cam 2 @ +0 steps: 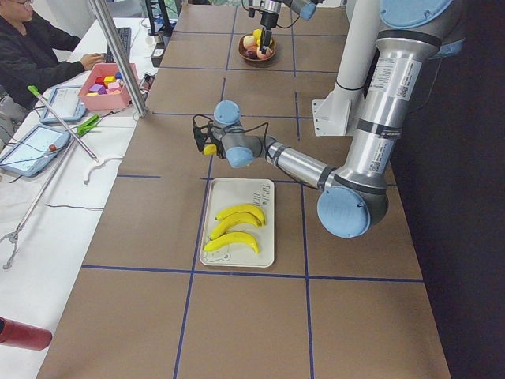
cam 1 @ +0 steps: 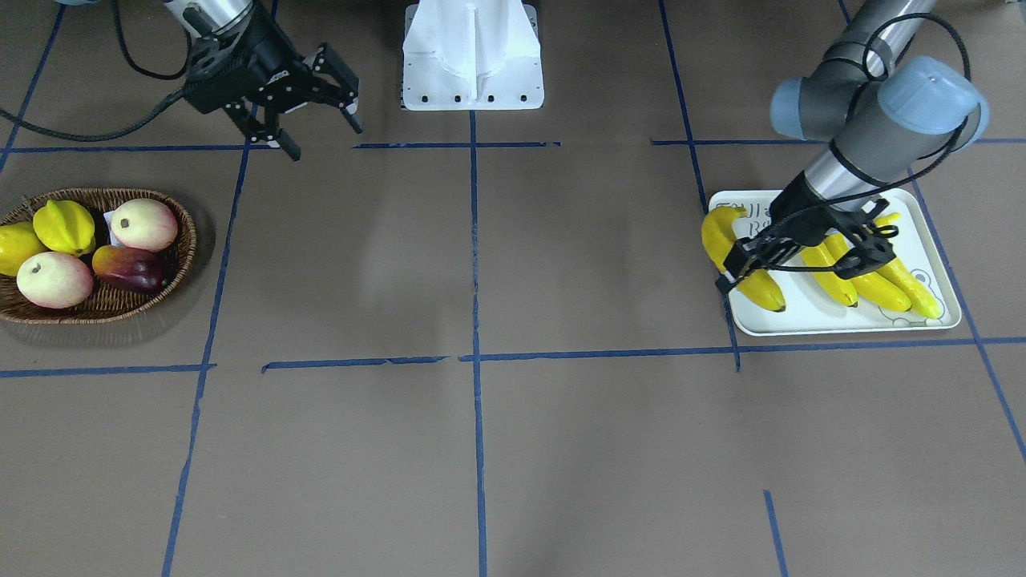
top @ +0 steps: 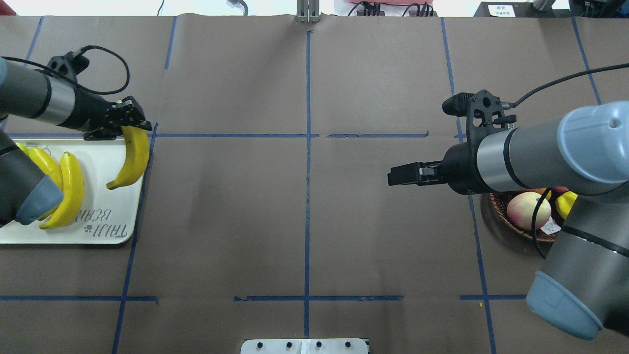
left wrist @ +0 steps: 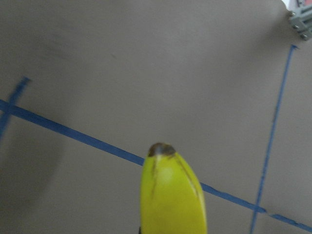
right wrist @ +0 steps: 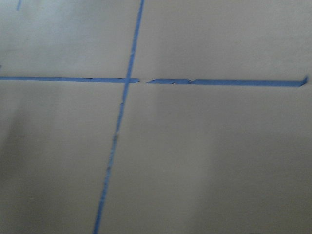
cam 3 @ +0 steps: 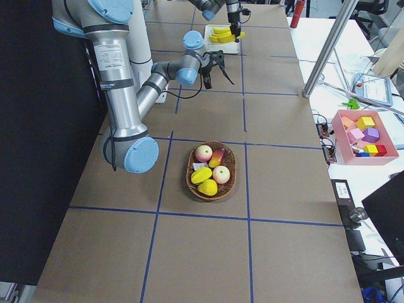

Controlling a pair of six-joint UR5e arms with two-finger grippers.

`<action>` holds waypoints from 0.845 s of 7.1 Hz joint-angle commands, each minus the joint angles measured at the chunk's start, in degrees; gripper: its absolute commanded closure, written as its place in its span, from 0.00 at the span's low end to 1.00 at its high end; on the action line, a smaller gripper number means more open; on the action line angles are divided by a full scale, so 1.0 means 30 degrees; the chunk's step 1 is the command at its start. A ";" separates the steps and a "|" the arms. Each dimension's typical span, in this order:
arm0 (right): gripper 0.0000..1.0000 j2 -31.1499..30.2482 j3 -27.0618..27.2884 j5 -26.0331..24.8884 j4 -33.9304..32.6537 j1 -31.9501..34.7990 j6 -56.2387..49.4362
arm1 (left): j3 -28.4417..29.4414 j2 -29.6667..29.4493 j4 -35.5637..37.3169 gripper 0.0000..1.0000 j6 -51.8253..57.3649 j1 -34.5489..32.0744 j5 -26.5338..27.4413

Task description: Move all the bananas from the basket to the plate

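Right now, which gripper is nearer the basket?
Right. The right gripper hangs open a short way from the basket; the left gripper is across the table, holding a banana at the plate's edge.

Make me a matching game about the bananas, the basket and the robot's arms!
Things:
1. single curved yellow plastic banana, apart from the others
2. three yellow bananas side by side
3. oval brown woven wicker basket
4. right end effector

States:
A. open, holding nothing
B. lying on the off-white rectangular tray
C. gripped by the left end effector
D. holds other fruit, no banana in sight

Pairs: 1-C, 2-B, 3-D, 4-A
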 commanded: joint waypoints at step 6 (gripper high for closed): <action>0.00 -0.2843 -0.4011 0.5387 -0.2401 0.9792 -1.2774 | -0.1050 0.3965 0.0086 0.00 0.5464 -0.1093 0.0438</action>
